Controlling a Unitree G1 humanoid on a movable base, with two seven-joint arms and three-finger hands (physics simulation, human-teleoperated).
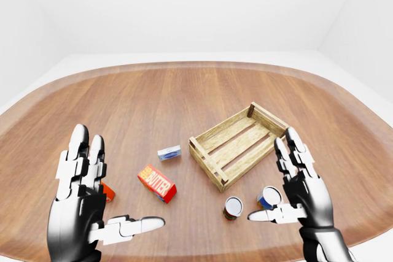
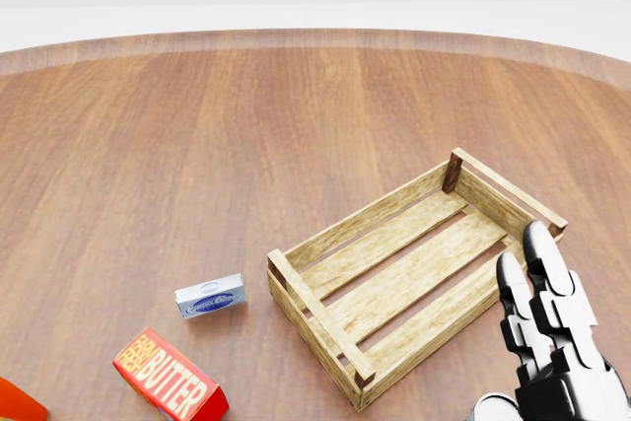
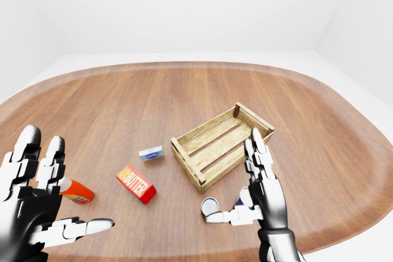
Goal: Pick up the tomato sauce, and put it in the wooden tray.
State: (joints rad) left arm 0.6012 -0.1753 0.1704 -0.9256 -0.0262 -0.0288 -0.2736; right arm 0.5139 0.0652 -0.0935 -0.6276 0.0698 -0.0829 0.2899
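Tomato sauce can (image 1: 233, 207) upright near the bottom edge of the wooden table (image 1: 184, 90), just left of the right hand (image 1: 304, 191) in the left-eye view, close to the thumb tip, not touching as far as can be told. Right hand released, fingers spread and raised, thumb reaching toward the can, nothing grasped. Left hand (image 1: 77, 213) likewise released, palm wide, at the bottom left corner of that view.

Two cans counted: the red-labelled tomato sauce and a blue-labelled can (image 1: 268, 197), the latter tucked between right thumb and palm, partly hidden. One wooden tray (image 1: 206, 162), slatted, toward the table's right side, above both cans. One butter box (image 1: 158, 183). One small blue-and-white carton (image 1: 169, 152) left of the tray. One orange-red bottle (image 3: 77, 192) lying by the left hand.
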